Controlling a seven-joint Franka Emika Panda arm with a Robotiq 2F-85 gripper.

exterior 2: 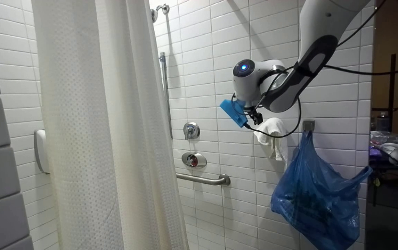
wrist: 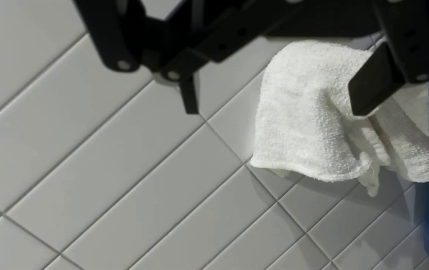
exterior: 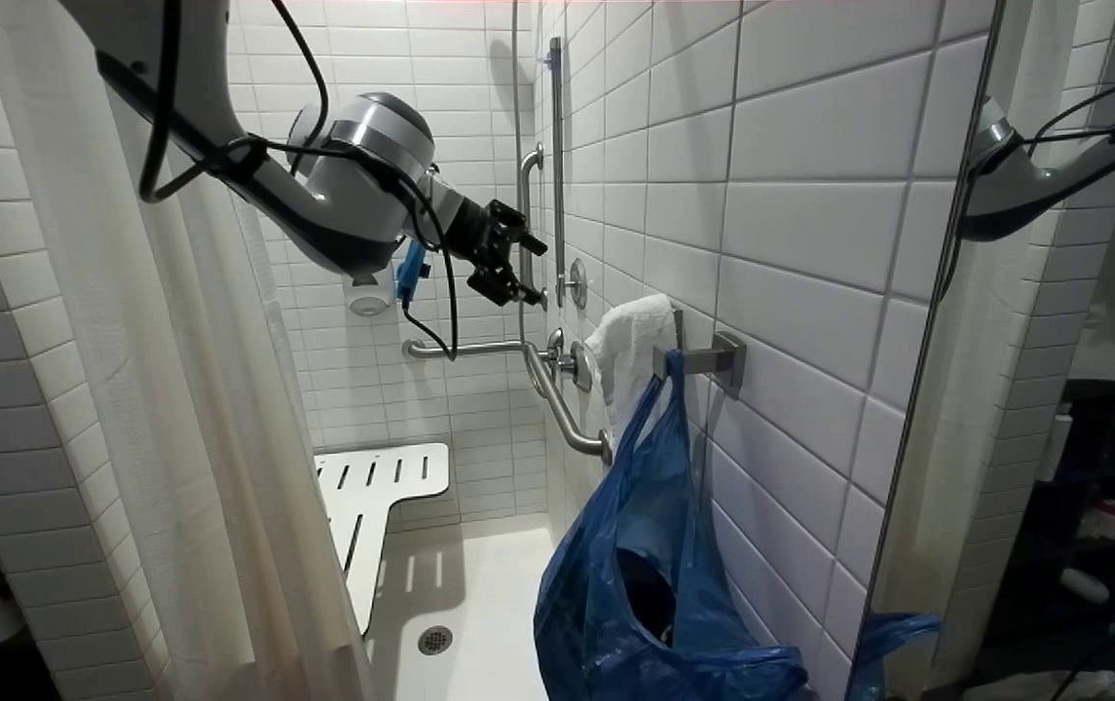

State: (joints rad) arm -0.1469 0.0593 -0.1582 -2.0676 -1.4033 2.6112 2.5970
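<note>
claw (exterior: 534, 271): gaping wide, fingers (wrist: 372, 84) standing well apart, hovering near the tiled wall (wrist: 117, 180)
blue part (exterior 2: 234, 113): sitting right by the claw, cable (exterior 2: 276, 136) looping out of it
towel (wrist: 308, 120): white, hanging in folds against the wall, near the claw; one finger is crossing in front of it in the wrist view, an exterior view is showing the two apart
bag (exterior 2: 318, 194): blue plastic, hanging by a handle from a metal bracket (exterior: 698, 361) next to the towel; something dark (exterior: 650, 592) is showing inside
valve (exterior 2: 192, 131): round, chrome, sitting on the same wall
grab bar (exterior 2: 204, 179): running along that wall, lower than the valve
shower curtain (exterior 2: 139, 139): hanging in long folds across from the wall
seat (exterior: 372, 516): white, slotted, jutting out above the shower floor (exterior: 508, 584)
drain (exterior: 435, 640): sitting in the floor
</note>
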